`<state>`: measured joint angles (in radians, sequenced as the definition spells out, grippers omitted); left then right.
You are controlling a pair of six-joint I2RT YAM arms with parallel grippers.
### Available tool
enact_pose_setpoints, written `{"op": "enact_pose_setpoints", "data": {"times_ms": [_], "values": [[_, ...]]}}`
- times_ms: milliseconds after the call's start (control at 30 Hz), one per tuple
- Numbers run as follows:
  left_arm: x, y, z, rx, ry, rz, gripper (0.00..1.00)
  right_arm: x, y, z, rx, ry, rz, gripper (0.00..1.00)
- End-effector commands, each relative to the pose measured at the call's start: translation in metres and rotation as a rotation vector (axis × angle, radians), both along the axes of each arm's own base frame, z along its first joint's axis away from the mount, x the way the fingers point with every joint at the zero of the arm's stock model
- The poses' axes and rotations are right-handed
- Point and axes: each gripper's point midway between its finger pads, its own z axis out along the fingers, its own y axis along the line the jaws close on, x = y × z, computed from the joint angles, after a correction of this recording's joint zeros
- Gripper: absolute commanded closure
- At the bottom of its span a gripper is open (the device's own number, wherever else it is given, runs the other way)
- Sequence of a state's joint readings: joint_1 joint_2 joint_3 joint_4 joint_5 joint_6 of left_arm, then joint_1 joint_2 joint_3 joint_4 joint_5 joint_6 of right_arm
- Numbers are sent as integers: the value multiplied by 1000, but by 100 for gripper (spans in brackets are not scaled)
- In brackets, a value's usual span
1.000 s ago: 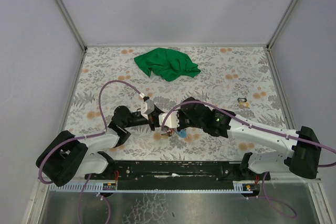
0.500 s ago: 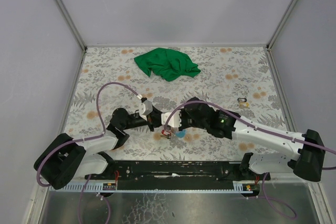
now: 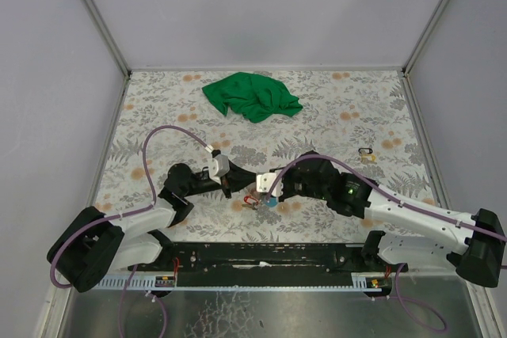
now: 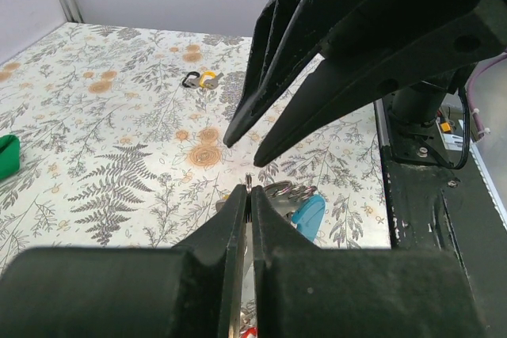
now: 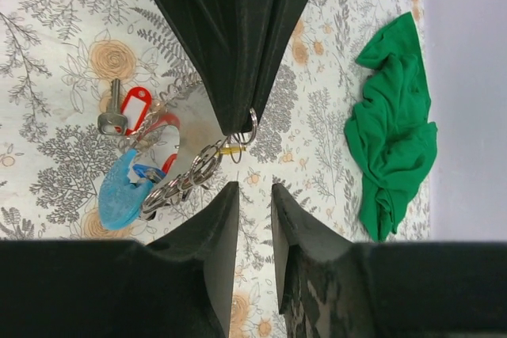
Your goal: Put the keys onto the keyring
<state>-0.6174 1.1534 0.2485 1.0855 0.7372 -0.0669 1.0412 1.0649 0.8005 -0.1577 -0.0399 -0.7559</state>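
Observation:
My left gripper (image 3: 229,188) is shut on the keyring (image 5: 252,127), pinching its thin grey loop at the fingertips (image 4: 249,192). The ring chain (image 5: 187,175) hangs from it to the table. A key with a red tag (image 5: 135,108) and a light blue tag (image 5: 119,195) lie in the bunch under it; the blue tag also shows in the left wrist view (image 4: 309,215). The bunch (image 3: 260,200) lies between the two grippers. My right gripper (image 5: 253,189) is open and empty, a short way from the ring, its fingers (image 4: 269,128) facing the left gripper.
A crumpled green cloth (image 3: 252,96) lies at the back middle of the flowered table. A tiny dark-and-yellow item (image 3: 366,153) lies at the right, also seen in the left wrist view (image 4: 200,79). Grey walls enclose the table.
My right gripper has opened a little, close to the keyring and the left fingertips. The left gripper has kept its hold and shifted slightly.

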Motion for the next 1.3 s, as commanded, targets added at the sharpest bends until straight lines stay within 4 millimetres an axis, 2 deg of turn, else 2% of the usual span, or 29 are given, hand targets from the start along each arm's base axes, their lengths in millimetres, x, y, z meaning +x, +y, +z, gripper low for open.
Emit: {"op": "enact_pose_setpoints", "data": {"times_ms": [0, 333, 733, 933, 1167, 1267], "values": [[-5, 0, 9, -14, -77, -17, 100, -4, 19, 22, 143, 5, 71, 70], [-7, -1, 9, -12, -80, -32, 100, -6, 27, 12, 136, 51, 121, 70], [-12, -1, 11, -20, -97, -57, 100, -6, 26, -7, 92, 103, 106, 71], [-17, 1, 15, -40, -119, -67, 100, 1, 29, -10, 117, 117, 80, 78], [-11, 6, 17, -68, -122, -8, 100, -5, 29, -22, 136, 186, 80, 93], [-9, 8, 19, -82, -129, 17, 100, -4, 27, -31, 138, 247, 22, 98]]}}
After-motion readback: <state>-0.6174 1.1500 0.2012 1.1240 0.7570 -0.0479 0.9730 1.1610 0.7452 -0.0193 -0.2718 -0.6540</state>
